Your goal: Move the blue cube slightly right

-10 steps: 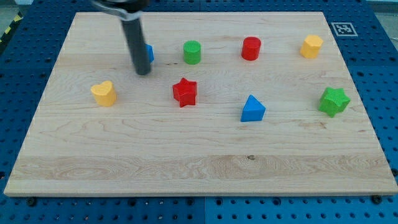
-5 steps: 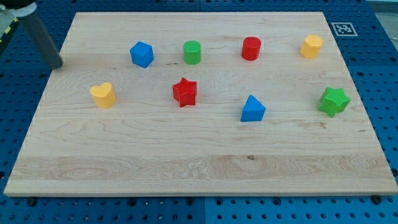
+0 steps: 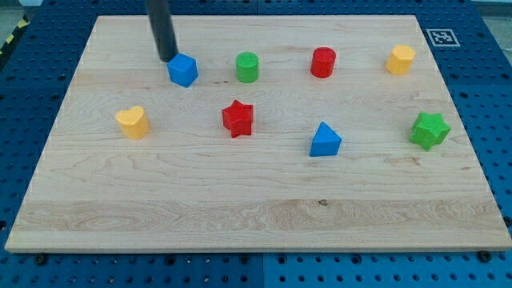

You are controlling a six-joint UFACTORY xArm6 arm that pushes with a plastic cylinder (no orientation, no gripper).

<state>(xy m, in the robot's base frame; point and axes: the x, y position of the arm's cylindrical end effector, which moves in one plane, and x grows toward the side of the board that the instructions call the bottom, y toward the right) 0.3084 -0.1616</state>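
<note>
My tip (image 3: 167, 58) sits on the board (image 3: 240, 200) at the far left, just beside the blue cube (image 3: 182, 70), at its upper-left corner; whether it touches the cube I cannot tell. There are no jaws here to describe, only the straight rod, which holds nothing.

The blue cube lies in the far row, left of the green cylinder (image 3: 247, 67), with a clear gap between the two. As I judge it, the push to the right is not yet done: the tip stands on the cube's left side, which suits a rightward shove, though it is a little far of the cube's middle and may turn the cube or drive it nearward as well. The move should be short, so the cube stops before the green cylinder.

The rod's upper part is cut off by the view's top, so the arm itself does not show. The rod hides a strip of board behind it. The contact point between tip and cube is too small to make out.
</note>
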